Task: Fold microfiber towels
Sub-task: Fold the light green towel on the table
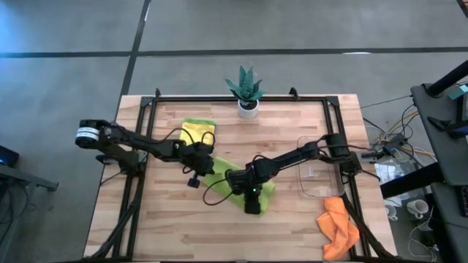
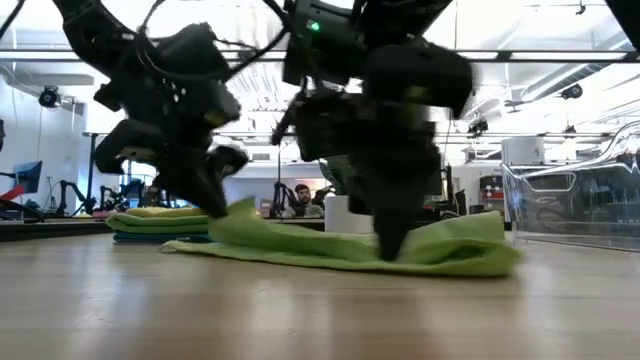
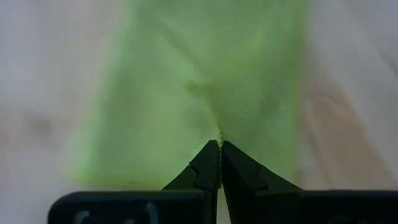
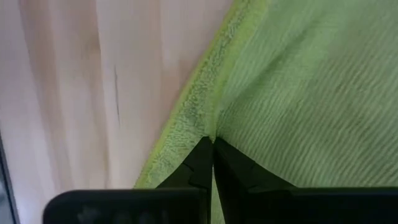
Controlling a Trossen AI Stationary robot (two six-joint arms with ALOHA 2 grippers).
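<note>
Both jaws pinched on lime green towel (image 1: 219, 172), wooden table (image 1: 168, 226)

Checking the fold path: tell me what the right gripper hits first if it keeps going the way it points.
The right gripper is shut on the lime green towel's edge, pointing down; straight on it would likely meet the table just under the cloth.

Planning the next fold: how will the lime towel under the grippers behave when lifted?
Lime towel lies rumpled and sagging flat, so probably floppy, draping from pinch points. Its ribbed pile looks grippy rather than slippery. Both shut grippers, left and right, pinch its edges.
</note>
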